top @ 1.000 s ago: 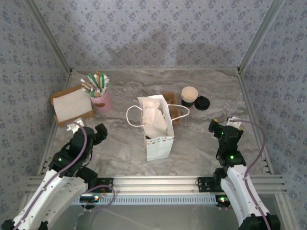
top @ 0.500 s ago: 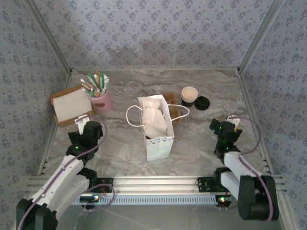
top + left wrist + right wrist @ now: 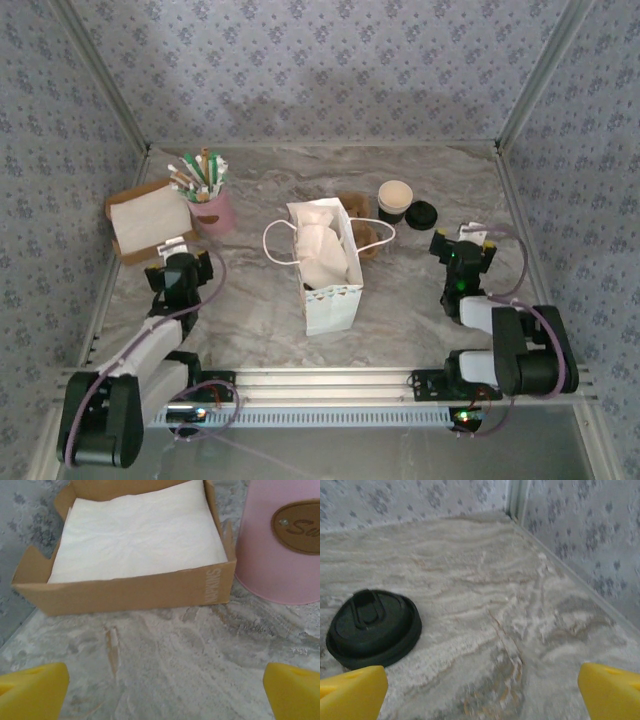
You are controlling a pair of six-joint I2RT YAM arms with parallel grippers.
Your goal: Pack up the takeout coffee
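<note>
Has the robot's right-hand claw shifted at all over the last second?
Yes. The right gripper has moved farther out over the table, ending closer to the round black plastic lid, which has stayed where it was.

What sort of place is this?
Probably a mock café counter in a robot test cell: wallpapered panels, aluminium framing, marble-look tabletop, plus white bag, lidless paper cup and napkin box.

Grey-veined marble table. Far left: open cardboard napkin box, white napkins inside. Just right of it, pink cup holding sticks. Centre: white bag upright, mouth open. Brown pulp carrier right behind bag. Further right, lidless paper cup, upright. Black lid flat on table just beside it.
</note>
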